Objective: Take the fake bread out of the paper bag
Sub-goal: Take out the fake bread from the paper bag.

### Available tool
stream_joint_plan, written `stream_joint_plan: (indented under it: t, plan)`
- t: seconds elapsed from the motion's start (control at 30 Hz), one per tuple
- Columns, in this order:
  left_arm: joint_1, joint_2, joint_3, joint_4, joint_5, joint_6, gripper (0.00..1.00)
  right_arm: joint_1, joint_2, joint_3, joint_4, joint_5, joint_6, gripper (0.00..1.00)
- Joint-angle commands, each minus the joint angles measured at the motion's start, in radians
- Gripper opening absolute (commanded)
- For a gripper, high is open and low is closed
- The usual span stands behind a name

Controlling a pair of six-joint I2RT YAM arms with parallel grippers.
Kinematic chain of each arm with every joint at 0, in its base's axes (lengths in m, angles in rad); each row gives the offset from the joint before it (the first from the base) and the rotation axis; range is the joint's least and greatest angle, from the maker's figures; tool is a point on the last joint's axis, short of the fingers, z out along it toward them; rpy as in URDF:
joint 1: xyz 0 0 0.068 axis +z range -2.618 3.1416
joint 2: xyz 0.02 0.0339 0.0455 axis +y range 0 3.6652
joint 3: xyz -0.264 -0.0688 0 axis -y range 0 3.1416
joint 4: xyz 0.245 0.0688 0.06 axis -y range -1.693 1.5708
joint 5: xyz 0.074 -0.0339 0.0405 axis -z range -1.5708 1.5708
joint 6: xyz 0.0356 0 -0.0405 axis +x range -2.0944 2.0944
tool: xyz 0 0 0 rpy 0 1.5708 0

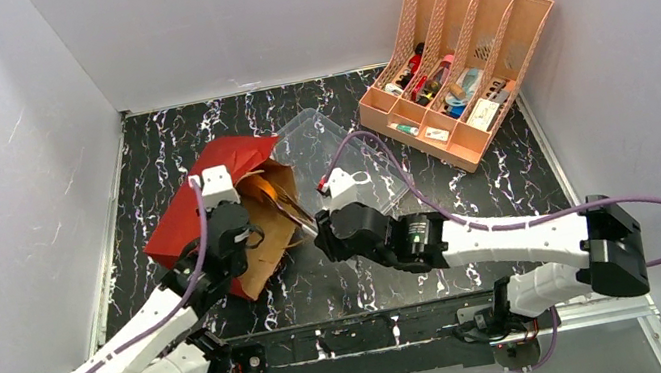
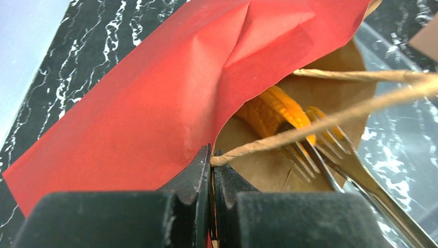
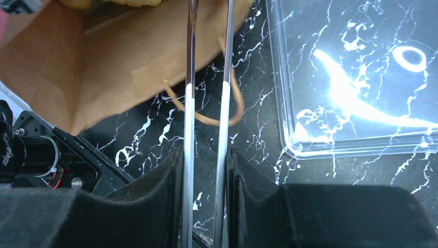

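- left gripper (image 2: 212, 155) pinching the twisted handle (image 2: 289, 137) of the glossy red paper bag (image 2: 155, 93), lower centre
- right gripper (image 3: 206, 160) squeezing metal tongs (image 3: 189, 103), tips at orange fake bread (image 2: 274, 111) inside; looks like nothing's out yet

Both arms are extended inward, the left gripper (image 2: 212, 161) clamped on the handle (image 2: 310, 127) of the paper bag (image 2: 129, 103), the right gripper (image 3: 206, 161) on tongs (image 3: 189, 103).

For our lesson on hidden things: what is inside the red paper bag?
Inside the paper bag, one orange bread piece shows against the brown lining, with the forked tips of metal tongs at it. The red wall covers the rest, so other pieces cannot be seen.
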Motion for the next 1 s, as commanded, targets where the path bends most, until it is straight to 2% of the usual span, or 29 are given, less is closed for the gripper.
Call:
stream_joint_plan:
  t: [0.0,0.43,0.73,0.97]
  plan:
    - [-0.002,0.077,0.044,0.009,-0.152,-0.035,0.0,0.003,-0.068,0.007,0.012,0.062,0.02,0.0]
    - [0.001,0.335,0.212,-0.104,-0.311,-0.135,0.0,0.003,-0.178,0.026,-0.088,0.152,0.019,0.0]
    - [0.036,0.428,0.257,-0.051,-0.308,-0.057,0.0,0.003,-0.231,0.062,-0.156,0.235,0.009,0.0]
    - [0.113,0.421,0.279,-0.079,-0.273,-0.043,0.0,-0.003,-0.253,0.062,-0.169,0.281,0.008,0.0]
